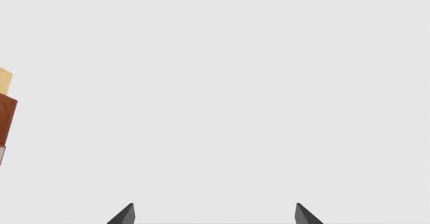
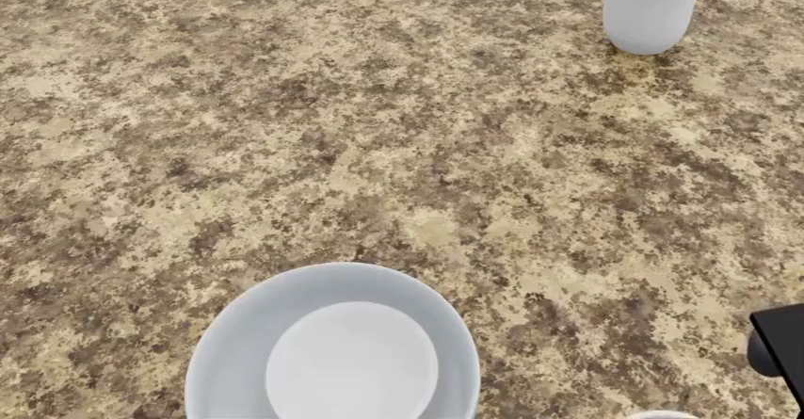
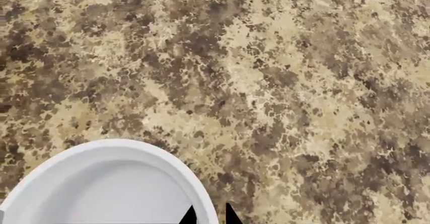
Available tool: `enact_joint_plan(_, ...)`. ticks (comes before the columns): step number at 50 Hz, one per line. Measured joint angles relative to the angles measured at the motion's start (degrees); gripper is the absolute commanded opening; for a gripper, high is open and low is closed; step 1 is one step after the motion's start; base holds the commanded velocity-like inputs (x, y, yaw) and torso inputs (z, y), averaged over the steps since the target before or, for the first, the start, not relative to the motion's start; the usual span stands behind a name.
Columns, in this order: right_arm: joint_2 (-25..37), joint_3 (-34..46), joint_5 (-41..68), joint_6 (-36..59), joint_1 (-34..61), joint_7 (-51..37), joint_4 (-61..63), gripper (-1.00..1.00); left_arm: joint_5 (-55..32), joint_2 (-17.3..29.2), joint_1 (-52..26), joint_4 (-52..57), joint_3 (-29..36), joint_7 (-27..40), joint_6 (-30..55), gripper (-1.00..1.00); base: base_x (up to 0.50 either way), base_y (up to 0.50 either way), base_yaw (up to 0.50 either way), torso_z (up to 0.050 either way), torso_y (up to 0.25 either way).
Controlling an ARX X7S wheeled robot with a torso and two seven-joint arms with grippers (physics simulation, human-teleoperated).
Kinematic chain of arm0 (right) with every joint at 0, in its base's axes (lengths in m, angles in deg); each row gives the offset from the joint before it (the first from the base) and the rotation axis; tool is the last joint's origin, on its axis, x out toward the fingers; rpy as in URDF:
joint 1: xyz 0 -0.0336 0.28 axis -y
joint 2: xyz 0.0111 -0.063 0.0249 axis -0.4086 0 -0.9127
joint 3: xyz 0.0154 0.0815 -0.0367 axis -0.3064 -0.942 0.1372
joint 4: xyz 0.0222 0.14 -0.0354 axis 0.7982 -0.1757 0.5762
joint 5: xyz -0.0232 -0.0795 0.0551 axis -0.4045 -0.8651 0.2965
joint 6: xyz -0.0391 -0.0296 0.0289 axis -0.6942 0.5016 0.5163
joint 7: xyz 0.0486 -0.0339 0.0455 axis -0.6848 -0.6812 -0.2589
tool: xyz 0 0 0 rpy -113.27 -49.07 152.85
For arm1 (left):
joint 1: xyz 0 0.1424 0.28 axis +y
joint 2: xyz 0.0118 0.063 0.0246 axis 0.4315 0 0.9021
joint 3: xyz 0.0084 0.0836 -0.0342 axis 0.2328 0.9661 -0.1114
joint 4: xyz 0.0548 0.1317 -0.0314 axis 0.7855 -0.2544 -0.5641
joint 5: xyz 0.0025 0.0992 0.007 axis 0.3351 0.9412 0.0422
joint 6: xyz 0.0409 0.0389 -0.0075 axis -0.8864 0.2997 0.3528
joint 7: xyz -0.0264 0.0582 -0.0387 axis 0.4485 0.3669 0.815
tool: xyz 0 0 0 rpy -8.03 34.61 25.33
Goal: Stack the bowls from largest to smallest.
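The large white bowl (image 2: 333,344) rests on the speckled stone counter at the near middle of the head view, showing a lighter round floor inside. A sliver of a smaller white bowl (image 2: 660,415) peeks in at the bottom right, beside a dark part of my right arm (image 2: 779,348). In the right wrist view this smaller bowl (image 3: 108,183) fills the corner, and my right gripper (image 3: 211,216) has one dark fingertip inside its rim and one outside, shut on the rim. My left gripper (image 1: 215,215) is open and faces a blank pale background, holding nothing. No third bowl shows.
A taller white pot with a red-and-green plant (image 2: 650,9) stands at the far right of the counter (image 2: 377,136). A brown and yellow block (image 1: 5,113) shows at the edge of the left wrist view.
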Motion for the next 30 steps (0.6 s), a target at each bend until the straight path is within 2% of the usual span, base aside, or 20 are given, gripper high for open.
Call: enact_joint_plan(30,-1.20,-2.24,6.68,6.66,7.82,-5.76,-0.83,-1.00,-0.33,0.21,-0.28,-0.05,0.13,0.31,0.18,1.00,0.00,0.00,0.00,0.000,0.000)
